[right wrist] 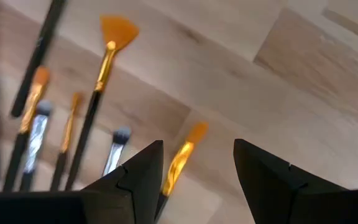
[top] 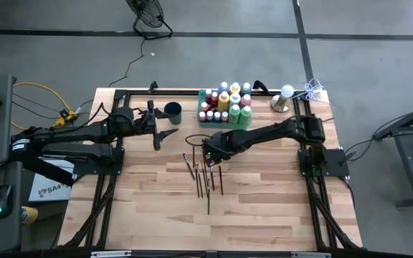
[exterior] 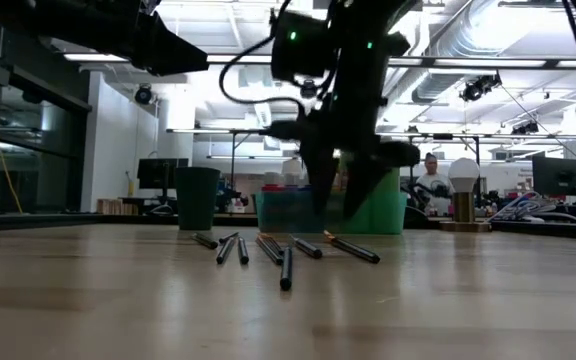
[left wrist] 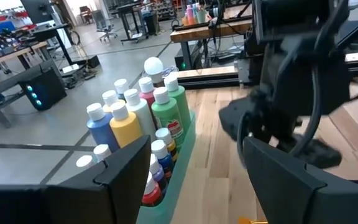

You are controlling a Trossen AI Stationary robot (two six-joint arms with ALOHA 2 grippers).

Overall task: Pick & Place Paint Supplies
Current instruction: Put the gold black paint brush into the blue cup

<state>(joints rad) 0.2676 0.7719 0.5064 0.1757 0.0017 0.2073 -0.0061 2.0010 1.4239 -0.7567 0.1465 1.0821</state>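
Observation:
Several thin dark-handled paintbrushes (top: 203, 175) lie flat and fanned out on the wooden table; in the low view the paintbrushes (exterior: 286, 250) sit mid-table. My right gripper (top: 210, 154) hovers open above their bristle ends. In its wrist view my right gripper (right wrist: 197, 171) has an orange-tipped brush (right wrist: 180, 158) below the gap between its fingers, untouched. Many small paint bottles (top: 226, 104) stand upright in the translucent green tray (top: 201, 107). My left gripper (top: 160, 136) is open, raised beside the dark round cup (top: 172, 111). Its wrist view shows my left gripper (left wrist: 194, 186) facing the bottles (left wrist: 138, 118).
A metal-based stand with a white ball top (top: 284, 97) and a coiled white cable (top: 312, 89) sit at the far right corner. Black frame rails (top: 314, 179) run along the table's sides. Bare wood (top: 249, 215) spreads toward the near edge.

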